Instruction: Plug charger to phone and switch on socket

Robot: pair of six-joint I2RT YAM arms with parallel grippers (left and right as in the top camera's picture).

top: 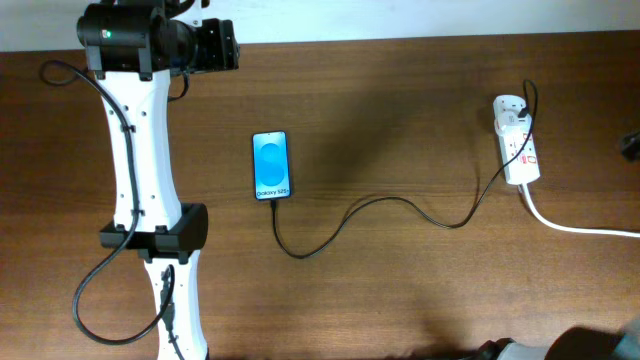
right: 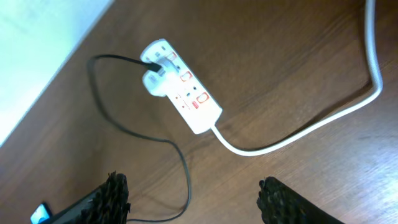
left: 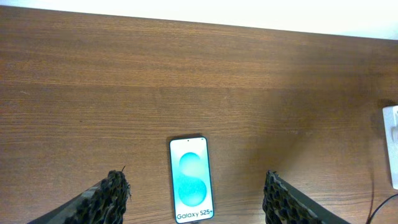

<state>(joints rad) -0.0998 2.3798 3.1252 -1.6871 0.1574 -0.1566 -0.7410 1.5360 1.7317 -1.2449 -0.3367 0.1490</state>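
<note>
The phone (top: pixel 271 166) lies flat on the table with its blue screen up; it also shows in the left wrist view (left: pixel 191 180). The thin black charger cable (top: pixel 400 203) runs from the phone's near edge in a curve to a white plug in the socket (top: pixel 517 140). The cable's tip meets the phone's edge. The socket (right: pixel 183 93) is a white strip with red switches. My left gripper (left: pixel 196 183) is open and empty, high up beyond the phone, at the table's far left (top: pixel 222 45). My right gripper (right: pixel 193 186) is open and empty, above the table near the socket.
The thick white cord (top: pixel 580 227) leaves the socket toward the right edge and also shows in the right wrist view (right: pixel 323 121). The left arm (top: pixel 140 160) lies along the table's left side. The table's far edge (left: pixel 199 22) meets a white wall.
</note>
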